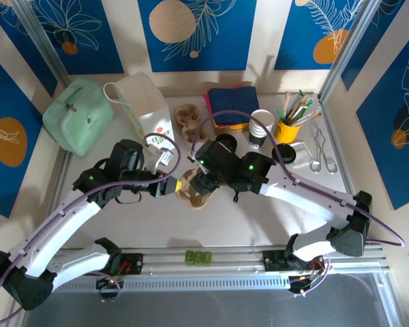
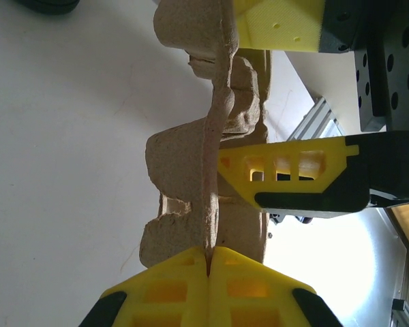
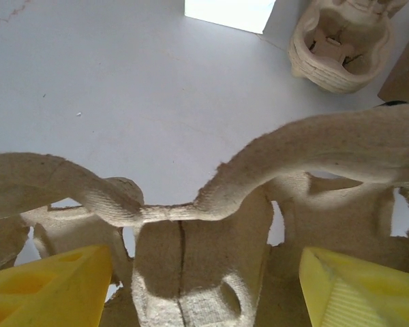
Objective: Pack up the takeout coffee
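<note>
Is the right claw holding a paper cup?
No, the right claw stands open astride the cardboard carrier, and the white cups stand stacked apart.

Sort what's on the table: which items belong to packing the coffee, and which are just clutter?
Job: takeout cups; cardboard carrier between the arms; black lid, probably.
Lying about: green pouch; white bag; folded cloths; yellow utensil pot; tongs; spare carrier.
</note>
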`<state>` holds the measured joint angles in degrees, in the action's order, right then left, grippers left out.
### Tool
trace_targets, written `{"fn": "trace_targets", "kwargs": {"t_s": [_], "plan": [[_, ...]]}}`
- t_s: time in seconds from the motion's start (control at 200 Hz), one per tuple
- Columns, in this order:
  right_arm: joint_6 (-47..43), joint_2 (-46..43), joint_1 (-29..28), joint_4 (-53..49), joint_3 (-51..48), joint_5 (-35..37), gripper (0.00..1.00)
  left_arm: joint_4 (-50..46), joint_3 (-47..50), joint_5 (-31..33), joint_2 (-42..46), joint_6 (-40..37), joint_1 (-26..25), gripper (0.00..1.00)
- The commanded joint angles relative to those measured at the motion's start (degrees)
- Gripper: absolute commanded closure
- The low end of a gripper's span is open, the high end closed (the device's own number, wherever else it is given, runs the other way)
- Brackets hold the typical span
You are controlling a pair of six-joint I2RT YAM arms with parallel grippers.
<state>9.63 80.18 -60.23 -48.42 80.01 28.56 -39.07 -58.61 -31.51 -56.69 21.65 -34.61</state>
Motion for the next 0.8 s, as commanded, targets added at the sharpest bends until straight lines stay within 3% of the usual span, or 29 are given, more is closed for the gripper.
{"fn": "trace_targets", "kwargs": {"t_s": [0.0,0.795], "plan": [[1.0,0.6,-0.5,1.0,-0.4,0.8,0.28,1.8,0.4,-1.4,0.8,1.0,0.3,1.0],[0.8,2.5,-0.5,-0.1,-0.2,4.0,0.49,1.8,-1.4,-0.7,-0.7,0.9,0.3,1.0]]}}
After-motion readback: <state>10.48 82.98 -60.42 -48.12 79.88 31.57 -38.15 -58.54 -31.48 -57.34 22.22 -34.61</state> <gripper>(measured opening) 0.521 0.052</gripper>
